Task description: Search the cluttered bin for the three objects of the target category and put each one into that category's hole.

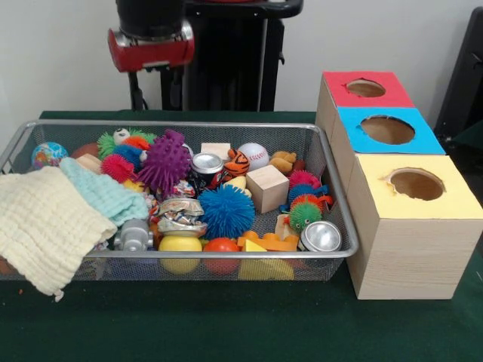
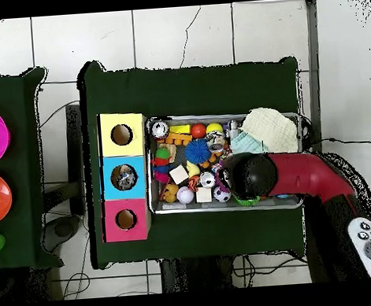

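Observation:
The silver wire-mesh bin [image 1: 226,255] [image 2: 230,207] stands on the green table, full of toys. One wrinkled silvery piece with blue and red print [image 1: 179,215] lies near the bin's front, between a blue spiky ball and a grey toy. The blue-topped box with its round hole [image 1: 387,130] [image 2: 124,177] stands beside the bin, between the red and yellow boxes. In the overhead view something silvery shows inside that hole. My gripper [image 1: 151,45] [image 2: 253,174] hangs above the bin's far side, over the purple spiky ball; its tips are not clear. Other wrinkled pieces are hidden.
A pale yellow cloth [image 1: 41,226] and a teal cloth [image 1: 106,194] drape over one end of the bin. A wooden cube [image 1: 266,187], spiky balls [image 1: 226,211], a baseball [image 1: 254,154] and two uncrushed cans [image 1: 205,167] [image 1: 321,236] crowd it. Red-topped [image 1: 366,88] and yellow-topped [image 1: 416,184] boxes flank the blue one.

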Controlling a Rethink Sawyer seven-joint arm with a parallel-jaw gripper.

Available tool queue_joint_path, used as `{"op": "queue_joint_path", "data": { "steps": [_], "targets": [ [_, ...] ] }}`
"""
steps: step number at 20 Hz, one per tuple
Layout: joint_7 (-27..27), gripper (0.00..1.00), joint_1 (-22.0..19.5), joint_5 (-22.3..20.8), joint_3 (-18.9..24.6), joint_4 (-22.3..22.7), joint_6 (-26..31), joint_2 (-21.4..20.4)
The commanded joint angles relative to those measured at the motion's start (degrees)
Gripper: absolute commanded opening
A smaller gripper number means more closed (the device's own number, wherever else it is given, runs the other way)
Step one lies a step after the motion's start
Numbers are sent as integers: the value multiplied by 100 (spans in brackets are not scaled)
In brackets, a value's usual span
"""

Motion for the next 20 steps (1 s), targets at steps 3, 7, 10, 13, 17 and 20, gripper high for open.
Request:
{"op": "queue_joint_path", "data": {
  "steps": [3,7,10,13,17,20],
  "targets": [
    [-6,100,-407,531,977,1303,-1171,-928],
    [305,100,-117,348,771,1188,-1347,-794],
    [572,100,150,228,555,994,-1538,-548],
    [775,100,314,271,476,905,-1895,-296],
    [1262,100,787,357,223,648,-2486,44],
    [1549,100,1070,536,95,528,-2998,215]
  ]
}}
